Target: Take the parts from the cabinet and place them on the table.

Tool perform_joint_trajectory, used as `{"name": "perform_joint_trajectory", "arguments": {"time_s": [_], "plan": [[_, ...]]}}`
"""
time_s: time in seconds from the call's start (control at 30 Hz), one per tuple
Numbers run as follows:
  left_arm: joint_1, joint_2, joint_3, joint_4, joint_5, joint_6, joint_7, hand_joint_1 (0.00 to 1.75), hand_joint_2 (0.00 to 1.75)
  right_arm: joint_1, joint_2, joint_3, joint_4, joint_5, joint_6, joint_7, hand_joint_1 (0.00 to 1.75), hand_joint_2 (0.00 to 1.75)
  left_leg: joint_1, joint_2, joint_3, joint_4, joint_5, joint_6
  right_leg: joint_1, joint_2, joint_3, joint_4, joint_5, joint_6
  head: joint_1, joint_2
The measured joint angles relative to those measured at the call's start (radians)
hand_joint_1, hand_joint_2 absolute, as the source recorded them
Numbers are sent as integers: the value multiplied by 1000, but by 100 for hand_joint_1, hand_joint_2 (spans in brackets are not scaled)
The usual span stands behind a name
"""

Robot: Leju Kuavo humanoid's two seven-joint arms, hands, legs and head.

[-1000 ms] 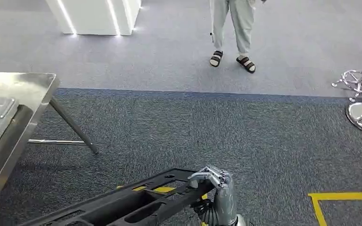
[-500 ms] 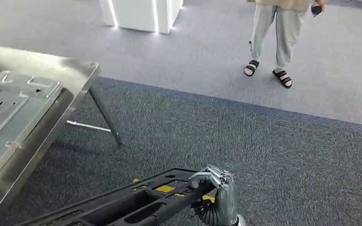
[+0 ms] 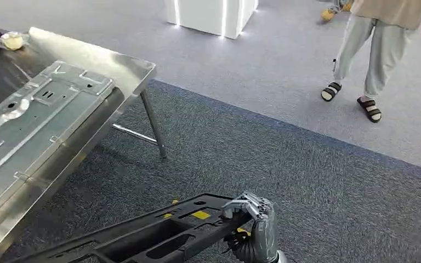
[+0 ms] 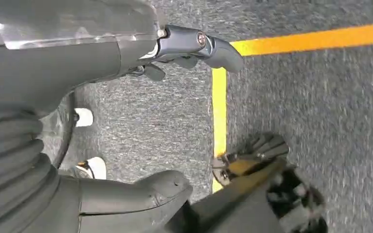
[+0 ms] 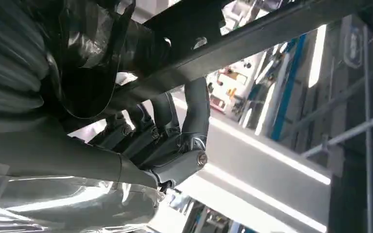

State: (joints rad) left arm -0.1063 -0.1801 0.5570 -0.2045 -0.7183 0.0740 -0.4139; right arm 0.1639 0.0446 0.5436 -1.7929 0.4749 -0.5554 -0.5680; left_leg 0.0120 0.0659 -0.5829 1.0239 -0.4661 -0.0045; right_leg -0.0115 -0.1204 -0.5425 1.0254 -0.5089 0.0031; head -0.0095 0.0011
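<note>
Grey carpet (image 3: 307, 181) runs under a stainless-steel worktop (image 3: 126, 68) bearing a flat stamped silver metal panel (image 3: 33, 120), while the right hand (image 3: 250, 211) grips a long black plastic frame part (image 3: 153, 235) off the worktop; left hand is open and empty.

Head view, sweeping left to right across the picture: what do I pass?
Metal panel on the steel table → table leg → right hand holding the black frame part → person's sandalled feet.
</note>
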Motion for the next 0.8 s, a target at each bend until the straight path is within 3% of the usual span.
{"name": "perform_joint_trajectory", "arguments": {"time_s": [0.07,0.1,0.13,0.17,0.2,0.23,0.27,0.3,0.33,0.4,0.43,0.47,0.5,0.6,0.63,0.67,0.7,0.73,0.77,0.8], "plan": [[3,0,1,0,-1,0,0,0,175,-2,0,0,0,0,0,1,175,175,-7,-20,-4,-1,-1,11,-2,-21,10,-7,1,10,0,0],[2,0,2,0,-1,0,0,0,175,-2,0,0,-1,0,0,1,175,175,1,-32,4,-11,3,22,-7,-21,15,-6,-6,19,0,0],[3,0,2,0,-1,0,0,0,175,-3,0,0,-2,2,0,3,175,175,2,-44,9,-15,7,29,-13,42,16,9,-23,24,1,0],[2,0,2,0,-2,0,1,0,175,-3,0,0,-2,3,0,4,175,175,2,-54,9,-16,8,36,-14,86,-7,54,-56,22,0,0],[-1,0,3,0,-2,1,1,0,175,-2,0,0,-2,3,0,5,175,175,1,-65,7,-15,9,40,-14,105,-42,125,-94,20,0,0],[-4,0,5,0,-2,1,1,0,175,-2,-1,0,-2,3,0,7,175,175,-1,-78,6,-15,10,43,-10,113,-87,213,-133,19,1,0],[-4,0,5,0,-2,1,1,0,175,-2,-1,0,-2,3,0,8,175,175,-5,-94,6,-15,10,45,-7,115,-129,289,-154,17,0,0],[-3,0,6,0,-2,1,1,0,175,-2,-1,0,-2,3,0,9,175,175,-8,-109,6,-14,10,45,-5,116,-148,317,-148,14,0,0],[-2,1,6,0,-3,1,1,0,175,-2,-1,0,-2,3,1,10,175,175,-11,-126,8,-13,10,45,-2,117,-147,300,-120,7,0,0],[-1,1,7,0,-3,1,2,0,175,-2,-1,0,-2,4,1,10,175,175,-15,-160,11,-13,10,45,7,133,-88,152,-20,-13,0,0],[-1,0,7,0,-3,1,2,0,175,-2,-1,0,-2,4,1,10,175,175,-15,-173,12,-12,10,45,11,173,-49,62,27,-23,0,0],[0,-3,7,0,-3,0,2,0,175,-2,-1,0,-2,4,1,11,175,175,-11,-183,10,-12,10,45,11,230,-33,19,26,-33,0,0],[-3,-3,8,0,-3,-1,2,0,175,-1,-1,0,-3,5,1,11,175,175,-14,-197,5,-7,10,40,9,233,-31,3,29,-32,1,0],[2,-3,9,0,-5,-3,2,0,175,-4,0,0,-6,7,2,12,175,175,-7,-235,-6,-21,18,18,13,196,-24,-4,31,-35,1,0],[2,2,10,0,-5,-3,2,0,175,-4,1,0,-8,8,7,12,175,175,-9,-226,-2,-12,12,18,-3,173,-15,-24,39,-38,1,0],[2,2,11,0,-5,-3,1,0,175,-4,2,0,-8,10,8,12,175,175,-17,-154,-11,10,-9,10,0,164,-5,-35,40,-39,-2,0],[-1,2,11,0,-5,-3,1,0,175,-3,2,0,-9,11,8,12,175,175,-14,-110,-38,64,-46,2,1,143,-2,-38,40,-45,-3,0],[-5,2,11,0,-5,-3,1,0,175,-2,2,0,-10,11,10,12,175,175,-10,-88,-77,143,-88,-5,3,124,-1,-37,39,-47,-3,0],[-6,2,13,0,-6,-3,1,0,175,-2,2,0,-10,11,12,12,175,175,-5,-80,-115,221,-120,-12,4,104,-1,-36,36,-47,-3,0],[-5,3,13,0,-7,-3,1,0,175,-2,2,0,-10,11,14,13,175,175,-1,-77,-141,272,-132,-19,3,87,-1,-35,34,-47,-3,0]]}}
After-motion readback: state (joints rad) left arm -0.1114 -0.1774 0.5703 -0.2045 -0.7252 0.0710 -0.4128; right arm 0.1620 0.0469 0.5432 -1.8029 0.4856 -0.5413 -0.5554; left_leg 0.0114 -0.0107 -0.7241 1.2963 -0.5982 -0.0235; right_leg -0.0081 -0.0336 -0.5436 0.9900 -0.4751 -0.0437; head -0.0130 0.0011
